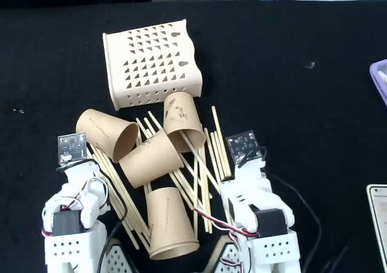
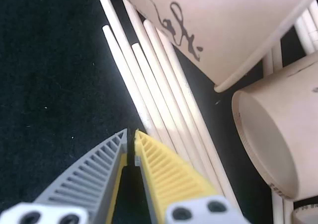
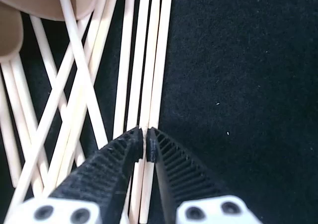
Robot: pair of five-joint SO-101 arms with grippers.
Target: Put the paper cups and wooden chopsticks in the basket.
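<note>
The cream perforated basket (image 1: pixel 151 64) lies on its side at the back of the black table. Several brown paper cups lie tipped in front of it: one (image 1: pixel 106 134) at the left, one (image 1: pixel 183 120) by the basket, one (image 1: pixel 151 158) in the middle and one (image 1: pixel 171 223) nearest the front. Wooden chopsticks (image 1: pixel 205 158) are scattered under and around them. My left gripper (image 2: pixel 131 134) is shut and empty just over a row of chopsticks (image 2: pixel 154 80), beside two cups (image 2: pixel 218 25) (image 2: pixel 276 134). My right gripper (image 3: pixel 145 132) is shut above parallel chopsticks (image 3: pixel 149 60).
The left arm (image 1: pixel 75 203) and right arm (image 1: pixel 254 194) stand at the front on either side of the pile. A purple container (image 1: pixel 380 79) pokes in at the right edge, and a white card (image 1: pixel 378 224) lies lower right. Bare black cloth stretches to the right.
</note>
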